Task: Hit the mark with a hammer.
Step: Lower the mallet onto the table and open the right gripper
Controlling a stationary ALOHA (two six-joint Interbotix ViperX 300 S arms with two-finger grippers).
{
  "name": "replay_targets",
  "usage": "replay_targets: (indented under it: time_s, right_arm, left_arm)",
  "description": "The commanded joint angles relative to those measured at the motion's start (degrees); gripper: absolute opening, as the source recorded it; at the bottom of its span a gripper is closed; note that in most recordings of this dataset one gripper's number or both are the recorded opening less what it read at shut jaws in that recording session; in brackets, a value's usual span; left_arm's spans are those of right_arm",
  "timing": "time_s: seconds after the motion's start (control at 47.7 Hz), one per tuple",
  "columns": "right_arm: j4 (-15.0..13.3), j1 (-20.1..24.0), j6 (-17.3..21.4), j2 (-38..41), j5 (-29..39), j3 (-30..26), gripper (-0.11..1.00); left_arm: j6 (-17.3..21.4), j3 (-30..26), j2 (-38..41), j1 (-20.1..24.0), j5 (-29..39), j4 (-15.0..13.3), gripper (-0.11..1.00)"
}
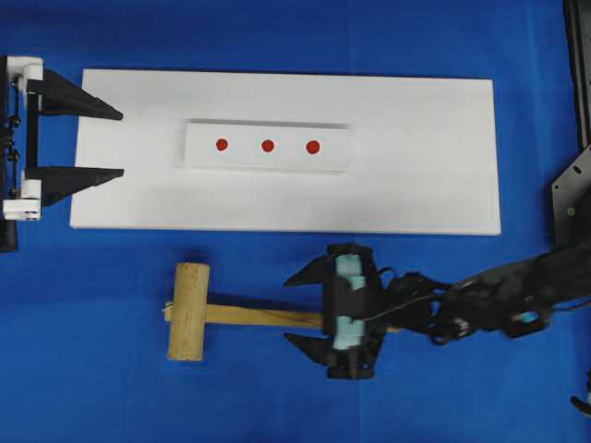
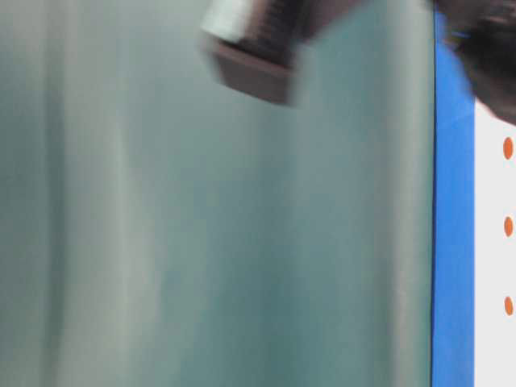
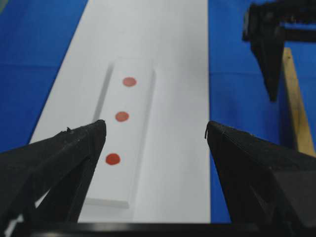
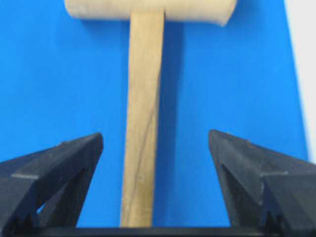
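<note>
The wooden hammer (image 1: 189, 311) lies on the blue cloth in front of the white board, head to the left, handle (image 1: 263, 316) running right. My right gripper (image 1: 294, 307) is open, its jaws straddling the handle (image 4: 143, 128) without touching it; the head (image 4: 148, 11) lies at the top of the right wrist view. A small white plate (image 1: 268, 147) on the white board (image 1: 416, 157) carries three red marks, the middle one (image 1: 268, 145) among them. My left gripper (image 1: 115, 143) is open and empty at the board's left end, looking along the marks (image 3: 122, 116).
The right arm (image 1: 499, 300) stretches in from the right edge. A black mount (image 1: 572, 194) stands at the right. The table-level view is mostly blocked by a blurred grey surface (image 2: 201, 242); the marks (image 2: 508, 226) show at its right edge.
</note>
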Motion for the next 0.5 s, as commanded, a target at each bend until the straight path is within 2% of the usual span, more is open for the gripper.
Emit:
replay_targets:
  time_s: [0.0,0.252,0.482]
  right_arm:
    - [-0.18,-0.88,-2.37,-6.86,-0.09,1.23,0.78]
    - [-0.09,-5.71,-12.22,-21.62,3.52,6.24,0.78]
    - [0.18,-15.73,-16.0,-33.31,10.63,13.01,0.78]
  left_arm:
    - [-0.09,-0.44,-0.26,0.09,-0.44,0.0,0.8]
    - [-0.09,-0.26,-0.7,0.09,-0.44,-0.09,0.8]
    - [0.09,-0.18,-0.7,0.18,-0.44,0.0,0.8]
